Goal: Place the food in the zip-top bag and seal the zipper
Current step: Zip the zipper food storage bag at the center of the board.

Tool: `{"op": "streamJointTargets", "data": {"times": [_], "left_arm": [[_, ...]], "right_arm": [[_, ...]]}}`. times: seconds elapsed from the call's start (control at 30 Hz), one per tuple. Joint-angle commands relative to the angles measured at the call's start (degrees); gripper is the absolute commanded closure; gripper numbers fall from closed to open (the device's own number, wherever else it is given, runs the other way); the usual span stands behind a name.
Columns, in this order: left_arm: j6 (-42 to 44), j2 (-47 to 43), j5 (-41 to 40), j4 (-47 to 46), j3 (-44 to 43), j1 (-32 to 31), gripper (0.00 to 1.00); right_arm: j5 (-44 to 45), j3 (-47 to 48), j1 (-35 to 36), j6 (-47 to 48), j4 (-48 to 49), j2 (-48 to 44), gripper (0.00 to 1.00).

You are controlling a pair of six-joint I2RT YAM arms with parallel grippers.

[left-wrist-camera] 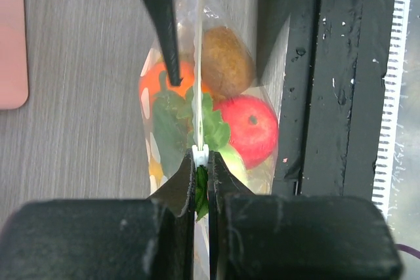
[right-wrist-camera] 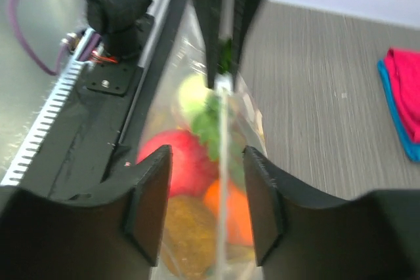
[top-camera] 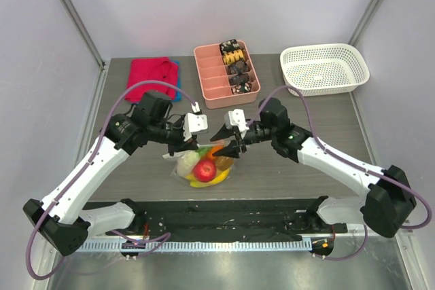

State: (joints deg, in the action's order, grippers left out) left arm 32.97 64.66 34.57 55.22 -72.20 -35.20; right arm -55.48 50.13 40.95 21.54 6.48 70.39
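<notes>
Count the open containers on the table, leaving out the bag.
2. The pink divided tray sits at the far centre, with dark snacks in its right column. The white mesh basket sits at the far right. None seems hidden.

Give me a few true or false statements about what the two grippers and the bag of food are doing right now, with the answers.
1. The left gripper is pinched shut on the zipper. True.
2. The right gripper is clamped tight on the zipper. False: its jaws stand open, one on each side of the strip.
3. The red apple lies loose on the table beside the bag. False: it is inside the bag.
4. The pink tray sits between the red cloth and the white basket. True.
</notes>
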Motion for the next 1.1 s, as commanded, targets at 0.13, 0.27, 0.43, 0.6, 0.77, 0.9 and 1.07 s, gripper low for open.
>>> {"op": "streamJointTargets", "data": {"times": [0.13,0.27,0.43,0.6,0.77,0.9,1.07], "left_arm": [[0.24,-2.08,2.08,-3.98,-1.02,-0.22,1.00],[1.57,-3.75,-0.46,-2.67,0.40,-0.13,1.00],[3.41,-5.86,-3.45,0.06,2.50,1.01,1.00],[4.55,-7.97,-4.42,2.43,3.91,2.42,1.00],[5.17,-8.85,-4.86,3.93,4.97,3.38,1.00],[5.61,-9.20,-4.77,4.37,6.02,3.91,1.00],[6.84,-9.47,-4.68,5.51,6.55,4.88,1.00]], "right_arm": [[9.69,5.33,0.89,8.69,-8.04,3.97,0.95],[11.71,3.84,0.97,10.71,-9.21,1.51,0.99],[15.23,2.26,0.63,14.23,-12.45,-1.92,0.99],[16.81,2.25,0.36,15.19,-16.14,-2.89,0.99],[18.30,2.17,-0.17,16.69,-18.25,-3.59,0.99],[18.74,1.82,-0.96,17.57,-19.22,-4.03,0.99],[18.92,1.38,-1.84,18.54,-21.15,-4.74,0.99]]}}
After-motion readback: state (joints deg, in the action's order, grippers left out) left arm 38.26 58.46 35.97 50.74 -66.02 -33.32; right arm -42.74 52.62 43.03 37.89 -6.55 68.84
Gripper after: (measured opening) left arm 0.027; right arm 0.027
